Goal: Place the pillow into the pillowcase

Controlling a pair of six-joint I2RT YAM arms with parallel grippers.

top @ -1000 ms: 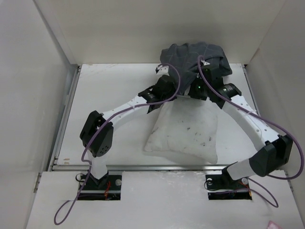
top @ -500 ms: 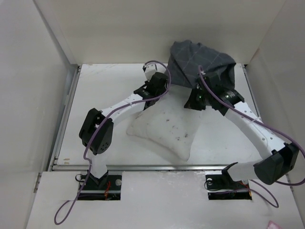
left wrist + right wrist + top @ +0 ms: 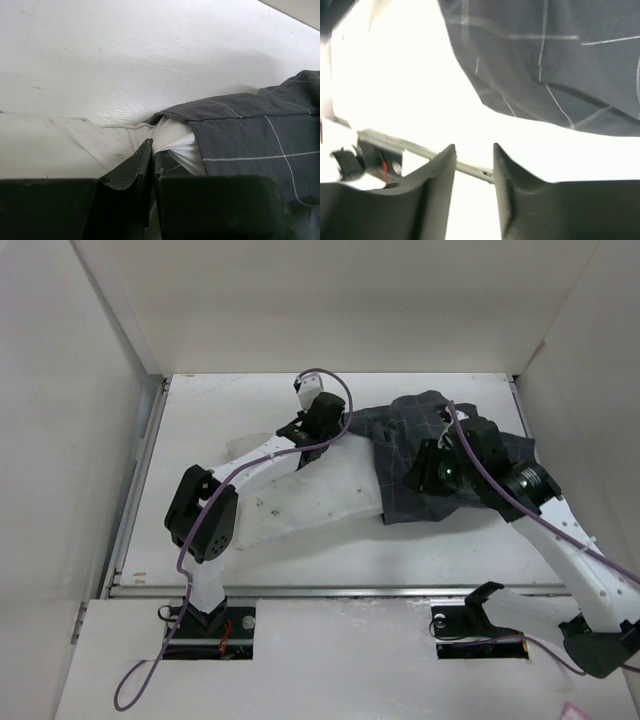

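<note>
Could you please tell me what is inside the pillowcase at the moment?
One end of the pillow is inside the pillowcase; white fabric shows at its opening. How deep it reaches is hidden by the cloth.

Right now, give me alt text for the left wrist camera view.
The left tool is pinched shut on white pillow fabric where it enters the dark grid-lined pillowcase, which fills the right side. White table lies beyond.

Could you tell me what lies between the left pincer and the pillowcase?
Only bunched white pillow fabric, pinched by the left pincer and leading into the pillowcase; the left wrist view shows it.
</note>
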